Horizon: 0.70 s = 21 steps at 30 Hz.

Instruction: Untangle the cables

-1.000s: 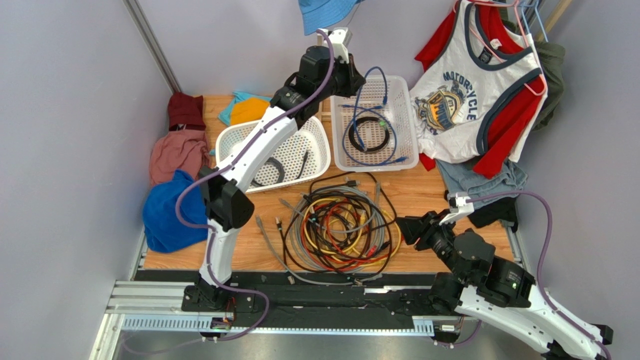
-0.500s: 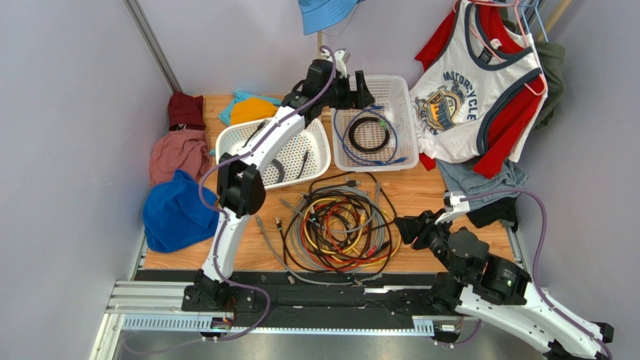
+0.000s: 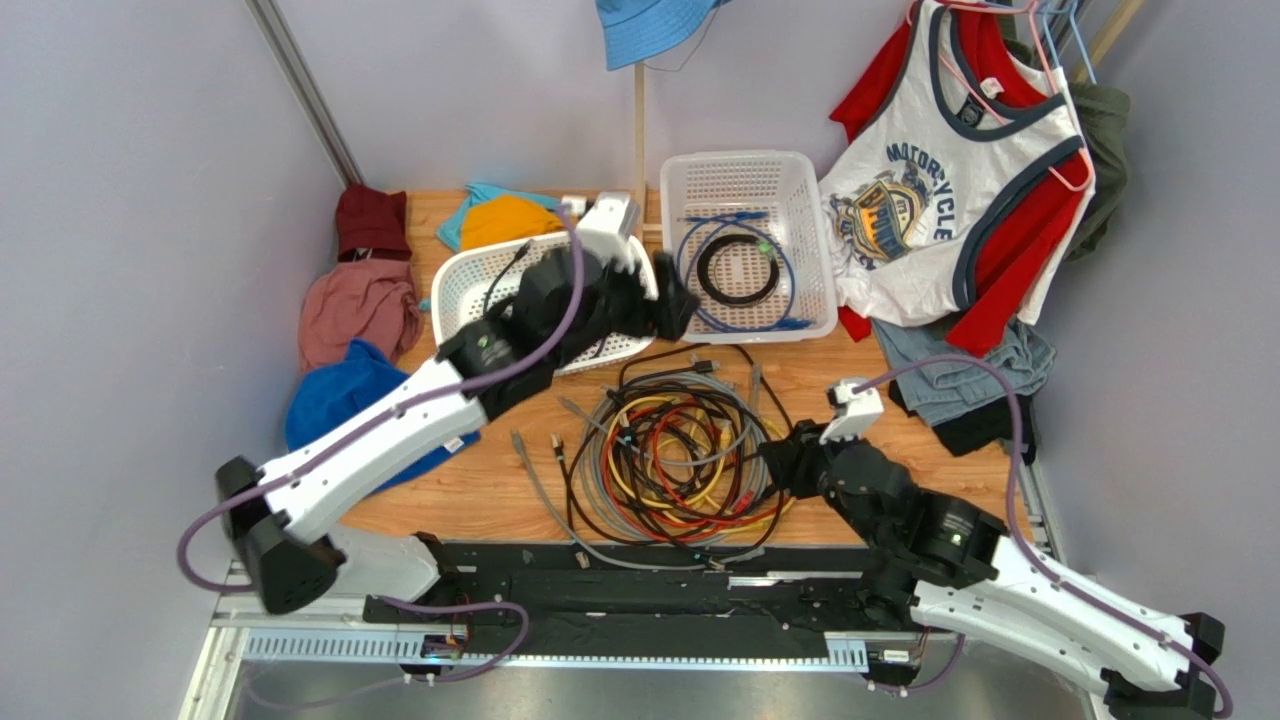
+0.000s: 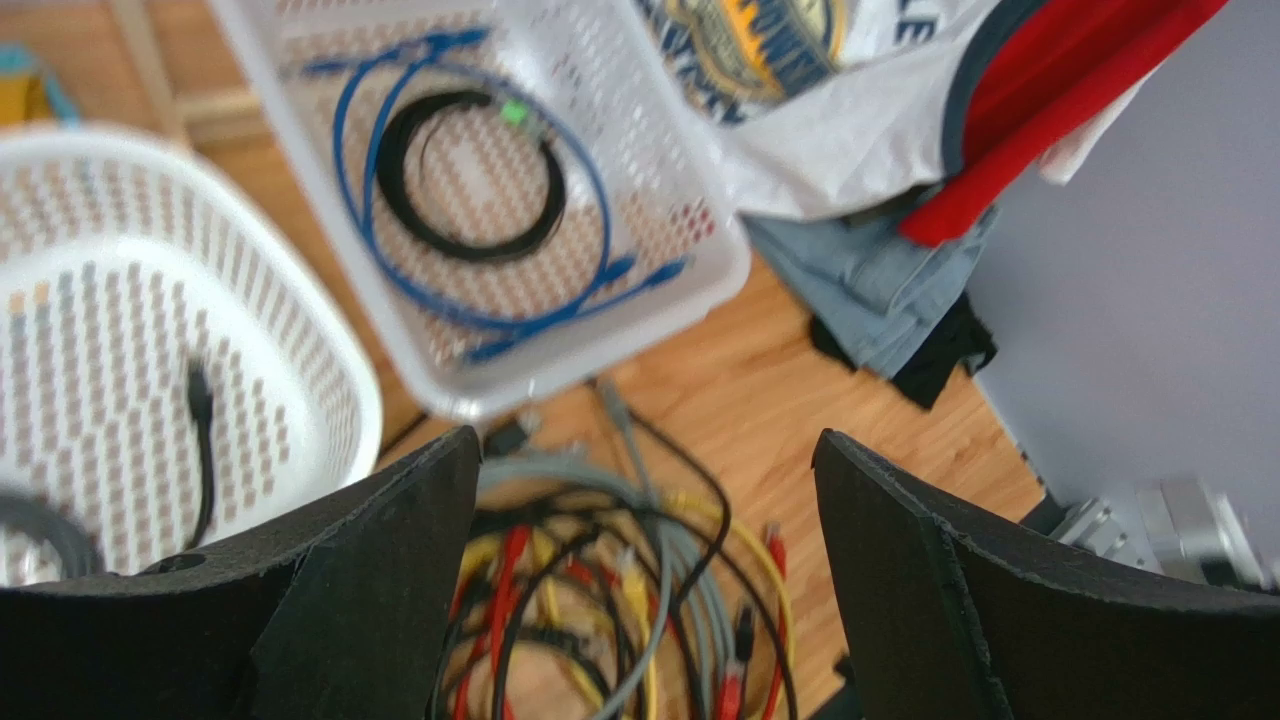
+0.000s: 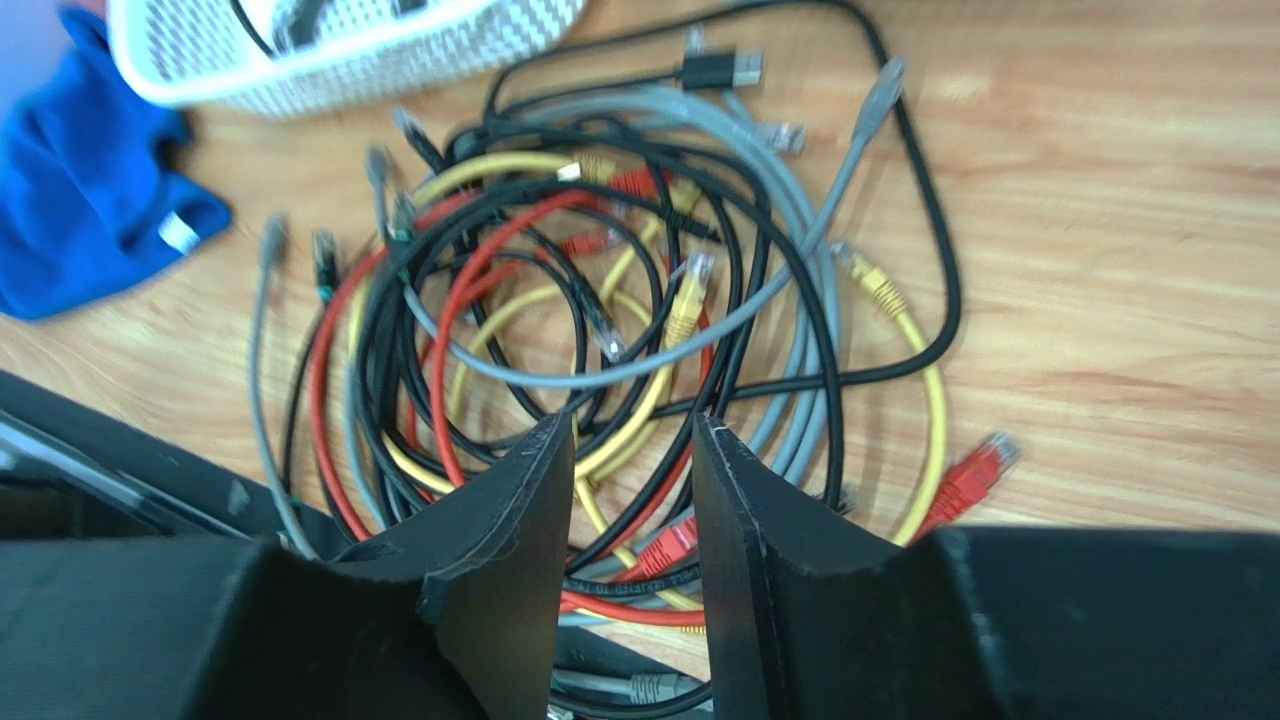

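Note:
The cables lie in a tangled pile of black, grey, red and yellow loops on the wooden table. My left gripper hangs wide open just behind the pile, between the two white baskets, with nothing in it. In the left wrist view its fingers frame the blurred cables below. My right gripper is at the pile's right edge. In the right wrist view it hovers over the cables with a narrow gap between the jaws and nothing pinched there.
A rectangular white basket at the back holds a blue cable and a black coil. A rounded white basket stands to its left. Clothes lie at the left edge. A T-shirt hangs at the right.
The left gripper opened over the rectangular basket, leaving the blue cable in it, then drew back and down to between the baskets. The right gripper stayed at the pile's edge.

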Tool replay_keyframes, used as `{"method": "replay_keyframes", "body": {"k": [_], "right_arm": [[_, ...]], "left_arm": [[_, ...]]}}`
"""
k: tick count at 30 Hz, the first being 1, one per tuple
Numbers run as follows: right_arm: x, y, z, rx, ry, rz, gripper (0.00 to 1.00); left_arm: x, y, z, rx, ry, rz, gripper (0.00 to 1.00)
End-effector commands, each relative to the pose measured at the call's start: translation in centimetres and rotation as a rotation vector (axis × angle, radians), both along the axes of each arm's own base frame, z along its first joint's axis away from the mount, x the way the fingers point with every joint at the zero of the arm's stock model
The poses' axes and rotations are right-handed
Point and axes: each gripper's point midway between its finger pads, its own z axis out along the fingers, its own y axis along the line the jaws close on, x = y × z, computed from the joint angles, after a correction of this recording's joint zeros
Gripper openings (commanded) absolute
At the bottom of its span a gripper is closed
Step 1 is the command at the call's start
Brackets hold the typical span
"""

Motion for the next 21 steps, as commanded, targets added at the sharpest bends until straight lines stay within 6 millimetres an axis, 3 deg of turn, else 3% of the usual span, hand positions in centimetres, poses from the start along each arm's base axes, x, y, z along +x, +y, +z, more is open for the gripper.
{"method": "replay_keyframes", "body": {"k": [1,2,5,8,13,16,21], "right_arm": [[-0.3,3.4,-1.2,0.017,0.052,0.099,0.38],[-0.4,3.9,-1.7,0.007,0.06,0.118,0.38],[-0.6,4.5,-3.3,-0.032,0.108,0.136,0.41],[-0.4,4.6,-3.9,-0.052,0.117,0.128,0.45],[0.2,3.2,-3.0,-0.055,0.097,0.057,0.5],[0.1,2.2,-2.1,-0.04,0.069,0.037,0.61],[-0.1,1.6,-0.5,0.034,0.008,0.045,0.68]], "left_arm": [[-3.4,4.2,-9.1,0.089,0.138,0.157,0.88],[-5.6,4.6,-11.2,0.104,0.177,0.139,0.88],[-9.3,6.3,-14.6,0.155,0.231,0.143,0.87],[-11.7,7.9,-16.5,0.169,0.263,0.139,0.87],[-13.6,12.3,-19.3,0.171,0.32,0.226,0.89],[-14.2,15.5,-19.8,0.118,0.334,0.324,0.99],[-15.0,17.8,-19.3,-0.015,0.318,0.367,0.99]]}}
